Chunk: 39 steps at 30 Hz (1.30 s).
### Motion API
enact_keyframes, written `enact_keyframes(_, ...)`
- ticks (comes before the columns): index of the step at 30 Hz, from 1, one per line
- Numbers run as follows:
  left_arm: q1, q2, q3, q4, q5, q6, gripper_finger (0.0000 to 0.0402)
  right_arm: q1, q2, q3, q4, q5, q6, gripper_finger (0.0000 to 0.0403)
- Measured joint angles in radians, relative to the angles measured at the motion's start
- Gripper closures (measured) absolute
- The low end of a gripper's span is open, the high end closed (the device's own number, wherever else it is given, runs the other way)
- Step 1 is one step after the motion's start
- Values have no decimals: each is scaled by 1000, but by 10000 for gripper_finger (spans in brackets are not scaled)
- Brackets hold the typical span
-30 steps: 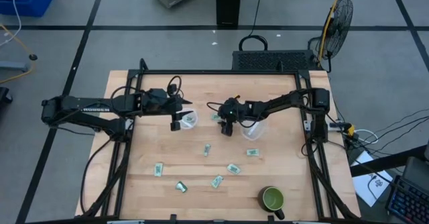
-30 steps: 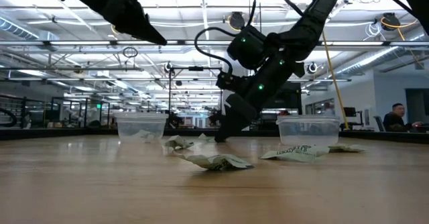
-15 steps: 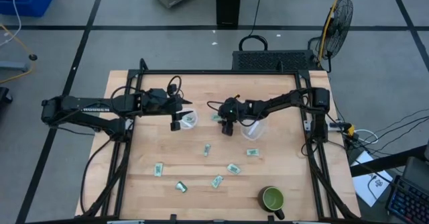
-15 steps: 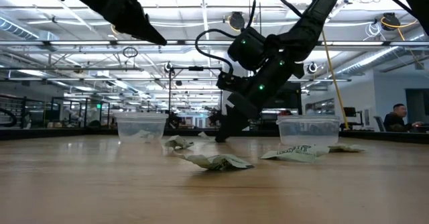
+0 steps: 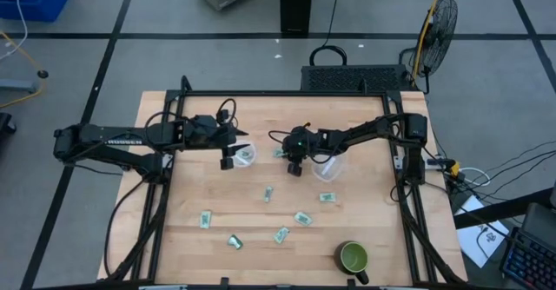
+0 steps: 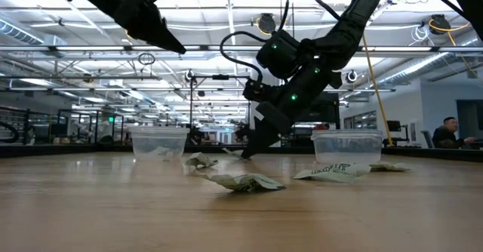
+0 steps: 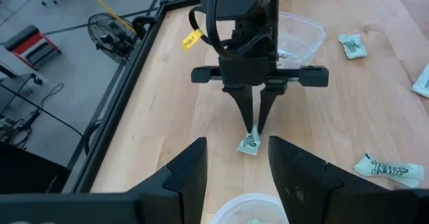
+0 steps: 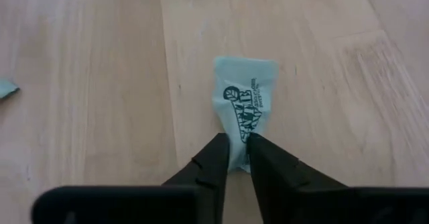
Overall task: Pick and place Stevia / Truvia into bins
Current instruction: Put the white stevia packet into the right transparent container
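Right claw point(image 8: 238, 158) now pinching packet point(image 8: 244, 103)

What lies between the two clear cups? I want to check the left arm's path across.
In the high view, between the left cup and the right cup sits the right gripper, pinching a Stevia packet on the table.

overhead, table-level, two wrist close-ups

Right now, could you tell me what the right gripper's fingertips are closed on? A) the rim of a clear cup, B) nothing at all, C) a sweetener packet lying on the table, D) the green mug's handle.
C: the right wrist view shows the right gripper pinching one end of a sweetener packet that lies flat on the wooden table.
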Motion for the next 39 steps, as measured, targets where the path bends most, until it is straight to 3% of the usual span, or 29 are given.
enact_keyframes(7, 0, 0, 0, -7, 0, -16, 236, 18, 0, 0, 83, 0, 45, 396)
enact_keyframes(18, 0, 0, 0, -7, 1, -42, 236, 81, -14, 0, 94, 1, 98, 390)
enact_keyframes(24, 0, 0, 0, -9, 1, -42, 236, 132, -102, -1, 50, 6, 108, 390)
enact_keyframes(27, 0, 0, 0, -19, 1, -42, 236, 158, -183, 0, -39, 65, 131, 390)
enact_keyframes(33, 0, 0, 0, -19, 1, -42, 236, 214, -387, 0, -420, 327, 223, 390)
enact_keyframes(36, 0, 0, 0, -19, 1, -42, 236, 236, -484, 0, -605, 425, 348, 390)
enact_keyframes(39, 0, 0, 0, -19, 1, -42, 236, 240, -559, 0, -786, 446, 536, 390)
